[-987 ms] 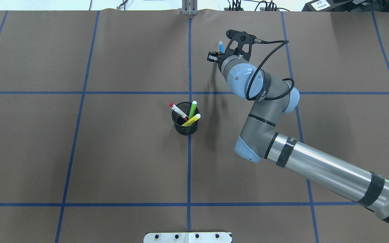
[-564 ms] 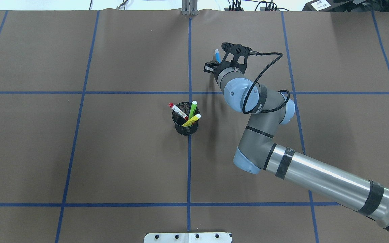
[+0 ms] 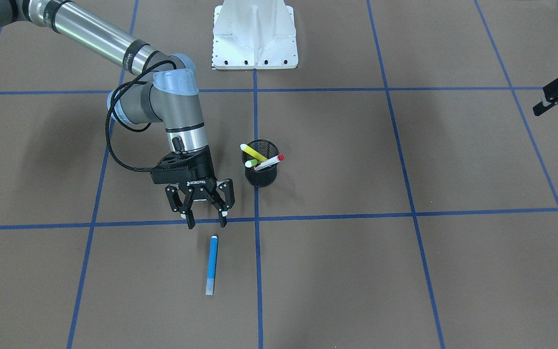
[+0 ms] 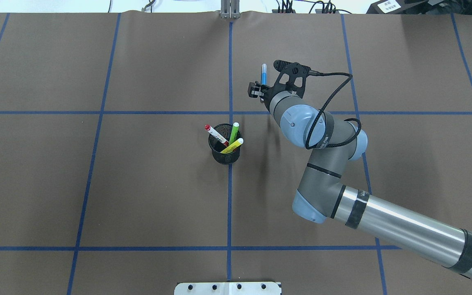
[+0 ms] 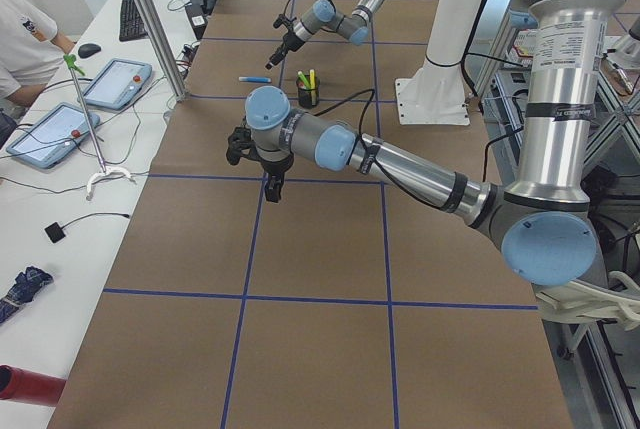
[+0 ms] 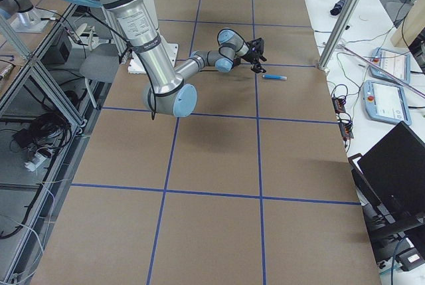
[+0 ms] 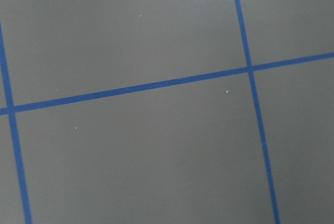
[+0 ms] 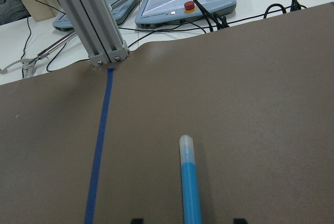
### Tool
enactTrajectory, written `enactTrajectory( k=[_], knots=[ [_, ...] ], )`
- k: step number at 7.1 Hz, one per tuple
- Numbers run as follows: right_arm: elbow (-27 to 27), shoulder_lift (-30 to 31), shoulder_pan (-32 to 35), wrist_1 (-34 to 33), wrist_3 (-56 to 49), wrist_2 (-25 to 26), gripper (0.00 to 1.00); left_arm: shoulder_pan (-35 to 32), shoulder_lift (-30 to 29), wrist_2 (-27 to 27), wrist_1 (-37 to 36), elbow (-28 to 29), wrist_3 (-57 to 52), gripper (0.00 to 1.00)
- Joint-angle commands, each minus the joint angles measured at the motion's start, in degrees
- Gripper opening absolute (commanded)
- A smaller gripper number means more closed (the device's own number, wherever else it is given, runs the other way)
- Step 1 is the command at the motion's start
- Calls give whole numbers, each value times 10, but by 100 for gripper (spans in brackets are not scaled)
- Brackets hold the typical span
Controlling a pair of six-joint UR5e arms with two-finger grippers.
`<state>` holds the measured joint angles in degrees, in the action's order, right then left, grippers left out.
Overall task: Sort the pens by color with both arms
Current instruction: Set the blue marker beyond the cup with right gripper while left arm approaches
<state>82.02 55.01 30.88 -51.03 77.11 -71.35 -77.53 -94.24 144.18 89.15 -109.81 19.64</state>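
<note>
Blue pen [image 3: 211, 265] no longer carried: now lies flat on table [image 3: 405, 291], on side of black mesh cup [image 3: 261, 177] away from robot. More of its length shows than before. Right gripper [image 3: 206, 224] has let go of it: jaws now spread, hanging above table, clear of pen and not touching it. Gripper has drawn back toward cup and now sits nearer cup than pen does. Right arm [image 4: 383, 221] wrist and elbow have shifted back toward robot too.

Your light's bright, even, from overhead: soft faint shadows fall on the brown mat [image 4: 158, 184] beside the right arm [image 4: 322, 164] and mesh cup [image 4: 224, 157]. Frames sharp; side views wide-angle.
</note>
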Motion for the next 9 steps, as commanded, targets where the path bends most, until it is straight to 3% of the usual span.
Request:
enactTrajectory(
  k=[1, 2, 3, 5, 6, 7, 9],
  knots=[
    [107, 64, 15, -3, 0, -55, 100, 77, -64, -23, 0, -1, 147, 100],
    [137, 97, 38, -6, 0, -98, 100, 124, -116, -58, -3, 3, 231, 100],
    [148, 114, 71, -6, -1, -146, 100, 180, -164, -60, -5, 18, 312, 100],
    [175, 184, 140, 1, -5, -290, 100, 235, -240, -52, 1, 77, 396, 99],
    [178, 206, 180, 1, -7, -375, 100, 256, -272, -51, 4, 112, 427, 98],
    [181, 225, 209, 2, -34, -436, 100, 267, -321, -50, 33, 182, 469, 94],
    [218, 267, 223, 1, -45, -452, 100, 295, -346, -28, 144, 253, 563, 90]
  ],
)
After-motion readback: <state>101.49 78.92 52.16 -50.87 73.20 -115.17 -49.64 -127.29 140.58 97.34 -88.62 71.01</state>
